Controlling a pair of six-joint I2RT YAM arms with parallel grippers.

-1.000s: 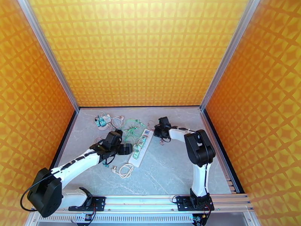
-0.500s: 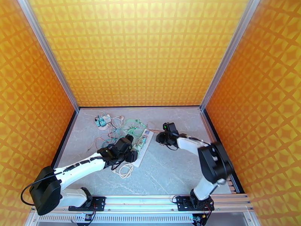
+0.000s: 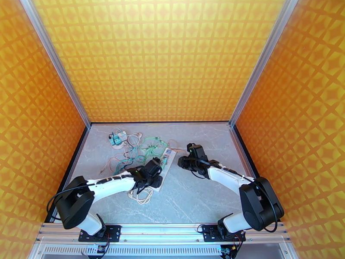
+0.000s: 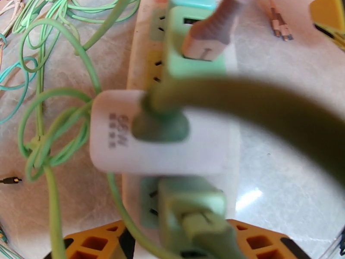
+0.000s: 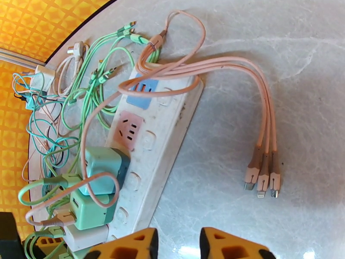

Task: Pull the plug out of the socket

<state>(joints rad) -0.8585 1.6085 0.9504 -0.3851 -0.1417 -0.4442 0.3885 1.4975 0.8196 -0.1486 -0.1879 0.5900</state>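
The white power strip (image 3: 169, 157) (image 5: 160, 139) lies slanted mid-table and carries a teal plug (image 5: 103, 164), a green plug (image 5: 88, 208) and a white plug (image 4: 159, 134) in a row. My left gripper (image 3: 154, 173) (image 4: 177, 244) sits over the strip's near end. Its orange fingertips (image 4: 92, 242) stand open on both sides of the nearest green plug (image 4: 189, 212), not yet shut on it. A thick green cable (image 4: 267, 113) arches across that view. My right gripper (image 3: 182, 162) (image 5: 179, 247) hovers just right of the strip, open, with nothing between its fingers.
Tangled green and teal cables (image 3: 144, 147) (image 5: 90, 96) lie left of the strip. A pink three-headed cable (image 5: 261, 178) loops off to its right. A small white-and-teal adapter (image 3: 116, 138) sits at the back left. A coiled white cord (image 3: 144, 195) lies near the strip's front end.
My left gripper has slid right onto the strip's near end and its jaws are open around the green plug. My right gripper has drawn back from the strip's far end and opened slightly.
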